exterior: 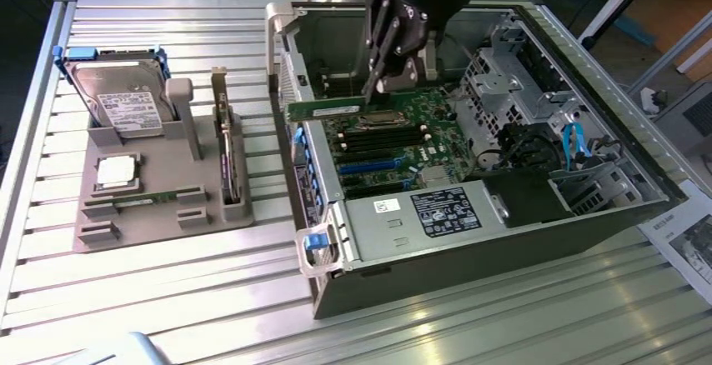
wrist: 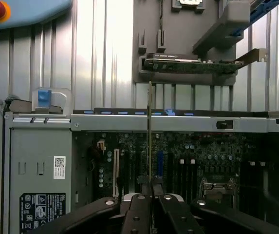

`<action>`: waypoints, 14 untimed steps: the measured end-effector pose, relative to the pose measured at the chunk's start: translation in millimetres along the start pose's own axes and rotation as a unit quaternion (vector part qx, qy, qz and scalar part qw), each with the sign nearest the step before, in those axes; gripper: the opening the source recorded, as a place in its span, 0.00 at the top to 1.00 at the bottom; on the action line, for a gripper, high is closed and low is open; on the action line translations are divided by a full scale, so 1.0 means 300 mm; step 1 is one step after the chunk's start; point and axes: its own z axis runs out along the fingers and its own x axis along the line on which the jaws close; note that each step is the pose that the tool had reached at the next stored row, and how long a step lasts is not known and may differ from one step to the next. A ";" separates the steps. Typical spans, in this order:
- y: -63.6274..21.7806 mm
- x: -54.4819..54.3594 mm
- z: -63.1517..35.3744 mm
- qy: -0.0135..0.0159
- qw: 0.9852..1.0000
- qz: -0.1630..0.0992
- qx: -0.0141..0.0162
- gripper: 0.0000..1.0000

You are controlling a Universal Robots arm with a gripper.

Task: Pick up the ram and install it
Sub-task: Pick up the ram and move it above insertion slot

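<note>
Gripper [exterior: 384, 88] jaws clamped on ram [exterior: 329, 111], held level and on edge over open computer case [exterior: 501, 252]. Stick juts toward nine o'clock in exterior view. Memory slots [exterior: 384, 136] at five o'clock, so contact edge likely faces down for seating.

Slatted metal table [exterior: 167, 298]: grey fixture [exterior: 156, 219] beside open computer case [exterior: 478, 262].

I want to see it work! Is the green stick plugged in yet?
Out: the tool holds the ram above the memory slots.
</note>
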 end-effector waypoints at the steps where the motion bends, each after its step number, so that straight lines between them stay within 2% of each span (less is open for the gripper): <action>1: -0.020 0.001 -0.001 0.000 1.000 0.000 0.000 0.87; 14: -0.159 0.005 -0.007 0.000 1.000 0.000 -0.001 0.87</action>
